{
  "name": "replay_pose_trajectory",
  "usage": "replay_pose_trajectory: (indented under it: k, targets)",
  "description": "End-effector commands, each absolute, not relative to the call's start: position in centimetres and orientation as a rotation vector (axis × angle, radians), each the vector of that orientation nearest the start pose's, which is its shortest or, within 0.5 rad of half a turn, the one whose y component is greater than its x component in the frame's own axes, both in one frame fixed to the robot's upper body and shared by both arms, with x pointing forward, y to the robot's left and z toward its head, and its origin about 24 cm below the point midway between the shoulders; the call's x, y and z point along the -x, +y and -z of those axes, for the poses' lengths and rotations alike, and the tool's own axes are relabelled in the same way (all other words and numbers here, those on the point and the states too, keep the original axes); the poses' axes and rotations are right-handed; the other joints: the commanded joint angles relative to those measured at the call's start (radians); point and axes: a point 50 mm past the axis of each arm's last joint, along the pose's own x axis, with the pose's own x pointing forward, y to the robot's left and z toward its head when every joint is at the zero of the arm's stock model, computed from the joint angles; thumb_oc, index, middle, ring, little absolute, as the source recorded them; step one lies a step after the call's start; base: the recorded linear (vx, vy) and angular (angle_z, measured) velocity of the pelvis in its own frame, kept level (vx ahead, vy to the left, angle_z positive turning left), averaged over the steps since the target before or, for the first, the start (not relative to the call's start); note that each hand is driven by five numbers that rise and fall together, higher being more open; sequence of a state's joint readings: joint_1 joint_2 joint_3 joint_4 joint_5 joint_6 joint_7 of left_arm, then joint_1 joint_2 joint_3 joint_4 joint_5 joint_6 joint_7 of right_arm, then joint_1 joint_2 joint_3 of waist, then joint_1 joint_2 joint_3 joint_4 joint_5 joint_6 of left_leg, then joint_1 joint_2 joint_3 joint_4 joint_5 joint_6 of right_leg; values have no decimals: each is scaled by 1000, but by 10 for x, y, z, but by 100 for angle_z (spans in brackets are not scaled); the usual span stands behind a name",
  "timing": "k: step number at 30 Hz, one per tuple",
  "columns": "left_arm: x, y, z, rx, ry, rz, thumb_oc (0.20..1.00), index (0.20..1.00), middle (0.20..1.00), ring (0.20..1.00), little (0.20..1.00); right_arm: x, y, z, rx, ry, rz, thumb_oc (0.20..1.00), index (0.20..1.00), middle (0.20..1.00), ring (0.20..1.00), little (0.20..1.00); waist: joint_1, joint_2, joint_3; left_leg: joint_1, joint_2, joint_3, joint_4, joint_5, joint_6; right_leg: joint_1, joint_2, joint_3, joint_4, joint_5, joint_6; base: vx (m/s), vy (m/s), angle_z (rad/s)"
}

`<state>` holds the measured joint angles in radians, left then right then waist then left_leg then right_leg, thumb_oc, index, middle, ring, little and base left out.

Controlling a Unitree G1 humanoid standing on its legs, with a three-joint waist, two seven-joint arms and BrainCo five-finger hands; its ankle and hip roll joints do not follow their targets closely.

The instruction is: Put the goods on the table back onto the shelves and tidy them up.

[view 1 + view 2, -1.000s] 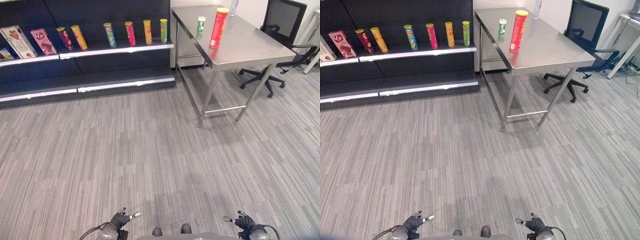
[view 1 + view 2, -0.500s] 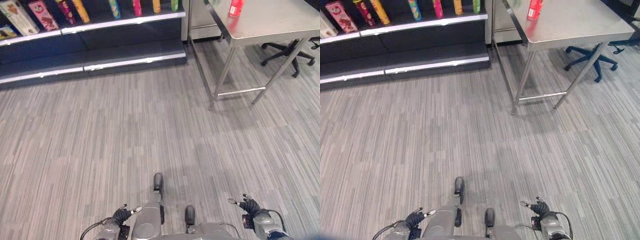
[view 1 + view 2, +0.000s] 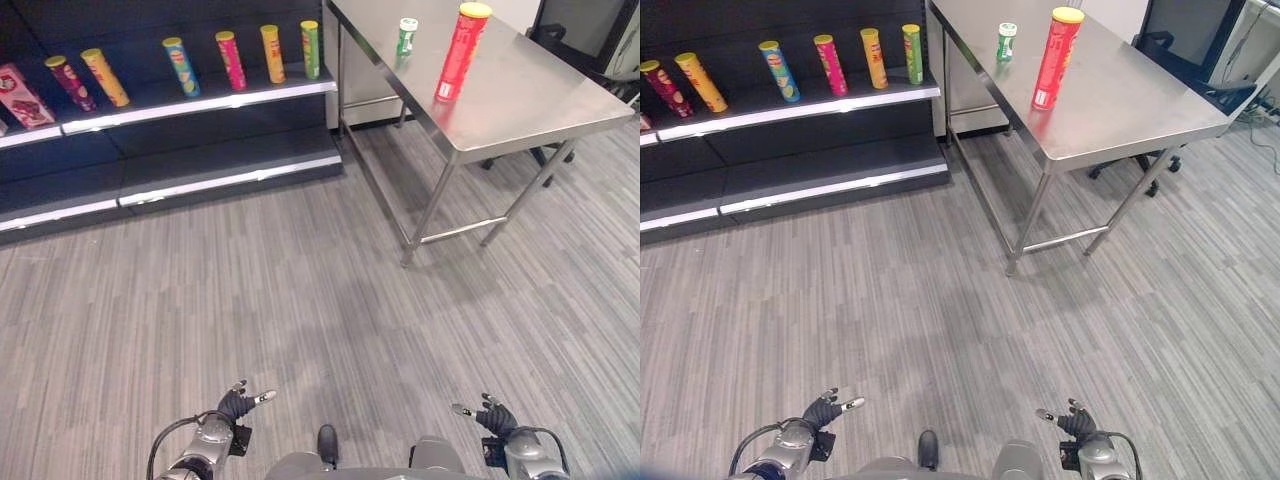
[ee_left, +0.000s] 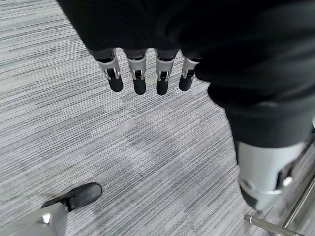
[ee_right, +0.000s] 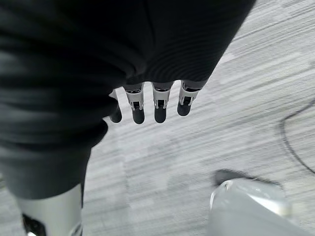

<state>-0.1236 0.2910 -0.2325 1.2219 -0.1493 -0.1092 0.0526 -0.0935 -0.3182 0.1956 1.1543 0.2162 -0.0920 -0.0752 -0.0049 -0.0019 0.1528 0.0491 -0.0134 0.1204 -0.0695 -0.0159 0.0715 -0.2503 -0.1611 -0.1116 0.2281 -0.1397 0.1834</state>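
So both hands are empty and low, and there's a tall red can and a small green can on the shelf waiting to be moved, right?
Not quite: the tall red can and small green can stand on the steel table, not the shelf, as the left eye view shows. Both the left hand and right hand are empty and low.

Floor (image 3: 280,300): grey carpet with a fine streaked pattern, covering the whole visible area. Dark shelving unit (image 3: 200,130) stands along the far side, two tiers visible, each shelf edged with a pale strip that catches the light. Steel table (image 3: 520,100) stands just beside the shelving's right end: brushed, reflective top, slim metal legs joined by a low crossbar. A black office chair (image 3: 1180,50) on a star base sits behind the table, partly hidden by it. A pale wall (image 3: 1120,12) shows beyond the table's far end.
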Motion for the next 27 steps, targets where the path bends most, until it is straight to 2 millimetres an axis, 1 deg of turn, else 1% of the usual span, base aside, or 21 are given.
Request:
replay_pose_trajectory:
  k: [1,4,5,6,8,9,10,11,12,13,14,15,17,18,19,21,22,23,24,26,27]
  targets:
    - [-154,245,136,-304,952,-95,1000,1000,1000,1000,1000,-140,-270,134,319,1014,189,1000,1000,1000,1000,1000,-28,-24,16,14,-25,-103,80,-117,-95,-11,72,-24,-167,135,40,350,-47,32]
    - [-144,241,142,-311,992,-64,1000,1000,1000,1000,1000,-127,-273,138,329,1057,190,1000,1000,1000,1000,1000,-64,-24,13,128,-22,-158,58,-181,-111,-50,123,-20,-262,188,61,554,-126,30]
    - [-144,241,142,-311,992,-64,1000,1000,1000,1000,1000,-127,-273,138,329,1058,191,1000,1000,1000,1000,1000,-65,-21,15,132,-19,-159,57,-182,-112,-46,126,-22,-263,187,61,670,-271,77]
    - [-138,239,144,-317,1007,-54,1000,1000,1000,1000,1000,-119,-276,140,325,1077,201,1000,1000,1000,1000,1000,-69,-28,-4,171,-1,-183,59,-215,-127,-17,117,-8,-264,206,46,340,-164,103]
    - [-135,238,146,-315,1023,-54,1000,1000,1000,1000,1000,-116,-277,140,323,1084,203,1000,1000,1000,1000,1000,-72,-29,-15,182,14,-189,72,-223,-137,-12,113,-13,-241,212,30,387,-234,93]
    - [-135,237,146,-306,1022,-60,1000,1000,1000,1000,1000,-115,-278,140,322,1086,206,1000,1000,1000,1000,1000,-78,-21,-18,179,40,-187,92,-211,-152,-3,113,-22,-228,208,22,506,-376,33]
    - [-134,235,147,-284,1021,-75,1000,1000,1000,1000,1000,-111,-280,141,335,1101,209,1000,1000,1000,1000,1000,-75,-8,-26,166,75,-186,162,-161,-183,20,123,-41,-217,192,6,337,-265,33]
    - [-134,235,147,-284,1020,-75,1000,1000,1000,1000,1000,-111,-280,141,335,1101,208,1000,1000,1000,1000,1000,-78,-11,-28,162,71,-189,161,-157,-183,17,119,-42,-217,193,6,344,-263,36]
    - [-134,233,148,-264,1017,-81,1000,1000,1000,1000,1000,-112,-280,141,333,1095,208,1000,1000,1000,1000,1000,-77,-3,-35,142,85,-193,239,-99,-205,51,135,-46,-225,178,-10,323,-251,35]
    - [-136,232,147,-256,1008,-79,1000,1000,1000,1000,1000,-115,-281,139,327,1084,207,1000,1000,1000,1000,1000,-73,-20,-33,62,88,-178,420,-4,-220,104,130,-42,-227,142,-36,327,-249,11]
    - [-136,233,147,-256,1008,-79,1000,1000,1000,1000,1000,-115,-281,139,327,1084,207,1000,1000,1000,1000,1000,-74,-19,-33,58,89,-179,426,-6,-220,103,131,-43,-226,142,-36,405,-340,21]
    - [-141,232,145,-233,987,-95,1000,1000,1000,1000,1000,-120,-282,137,327,1064,210,1000,1000,1000,1000,1000,-69,-40,-19,-12,89,-148,601,52,-220,158,128,-31,-230,109,-64,286,-242,12]
    - [-142,232,144,-224,980,-104,1000,1000,1000,1000,1000,-122,-282,136,326,1056,213,1000,1000,1000,1000,1000,-63,-46,-13,-34,110,-117,653,54,-208,185,129,-25,-232,93,-77,282,-208,-6]
    - [-143,230,144,-215,974,-98,1000,1000,1000,1000,1000,-126,-285,134,319,1043,224,1000,1000,1000,1000,1000,-53,-53,-11,-81,141,-51,631,42,-189,231,121,-28,-237,69,-85,184,-98,-14]
    - [-143,229,144,-215,975,-97,1000,1000,1000,1000,1000,-126,-285,134,319,1043,224,1000,1000,1000,1000,1000,-50,-50,-7,-76,144,-49,634,38,-189,235,124,-26,-237,68,-85,297,-145,-6]
    - [-145,226,144,-216,971,-81,1000,1000,1000,1000,1000,-130,-286,132,310,1021,235,1000,1000,1000,1000,1000,-45,-48,-11,-99,141,-22,521,-11,-178,261,123,-27,-243,52,-79,275,-45,-18]
    - [-147,223,144,-229,968,-63,1000,1000,1000,1000,1000,-132,-286,130,302,1003,242,1000,1000,1000,1000,1000,-39,-42,-7,-148,131,-3,359,-42,-181,282,116,-36,-241,33,-67,352,-2,-14]
    - [-147,223,144,-232,965,-60,1000,1000,1000,1000,1000,-134,-287,129,303,995,244,1000,1000,1000,1000,1000,-33,-30,-5,-177,125,-13,270,-7,-188,298,128,-34,-248,27,-62,280,-2,7]
    - [-147,223,144,-231,966,-60,1000,1000,1000,1000,1000,-134,-287,129,303,995,244,1000,1000,1000,1000,1000,-34,-32,-3,-170,123,-13,263,-5,-188,304,126,-34,-249,25,-62,211,4,25]
    - [-144,223,145,-239,977,-52,1000,1000,1000,1000,1000,-132,-286,130,308,998,241,1000,1000,1000,1000,1000,-18,-9,0,-196,105,-45,126,76,-204,331,151,-22,-256,12,-58,259,9,5]
    - [-141,224,146,-239,986,-54,1000,1000,1000,1000,1000,-130,-286,130,312,1003,241,1000,1000,1000,1000,1000,-10,-9,6,-221,87,-63,78,93,-210,356,154,-13,-260,-2,-57,295,5,-24]
